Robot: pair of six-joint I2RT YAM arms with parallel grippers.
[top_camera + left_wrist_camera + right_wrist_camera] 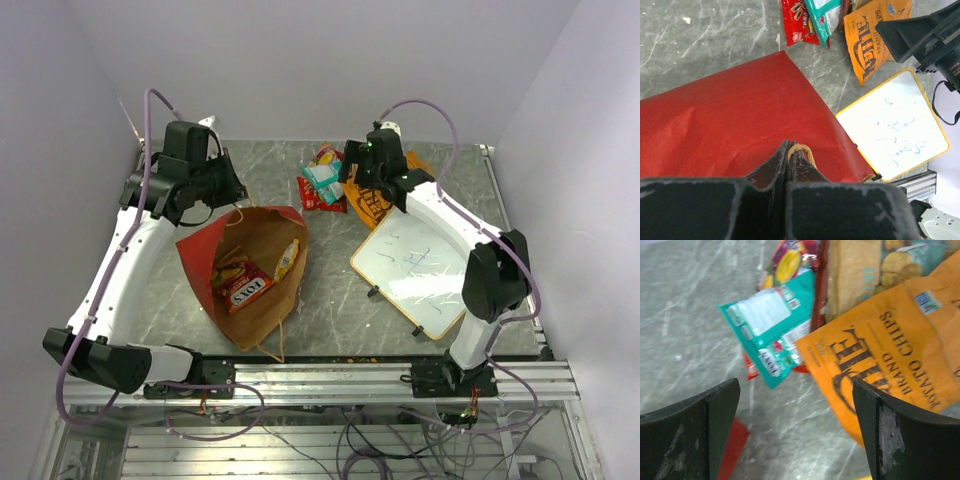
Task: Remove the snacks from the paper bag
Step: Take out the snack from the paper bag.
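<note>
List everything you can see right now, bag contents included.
paper bag: one, red outside, brown inside, lying open, left-centre of table.
packets in bag: at least two, red and yellow.
packets outside: at least four, teal, red, orange, piled far middle.
whiteboard: one, white, yellow-edged, right side.
table: one, grey, marbled.
left gripper: shut on the bag's string handle.
right gripper: open, above the pile.

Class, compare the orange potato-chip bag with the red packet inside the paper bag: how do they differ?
The orange potato-chip bag lies on the grey table; the red packet lies inside the red paper bag. The orange bag looks larger than the red packet. Both are snack packets lying flat.
</note>
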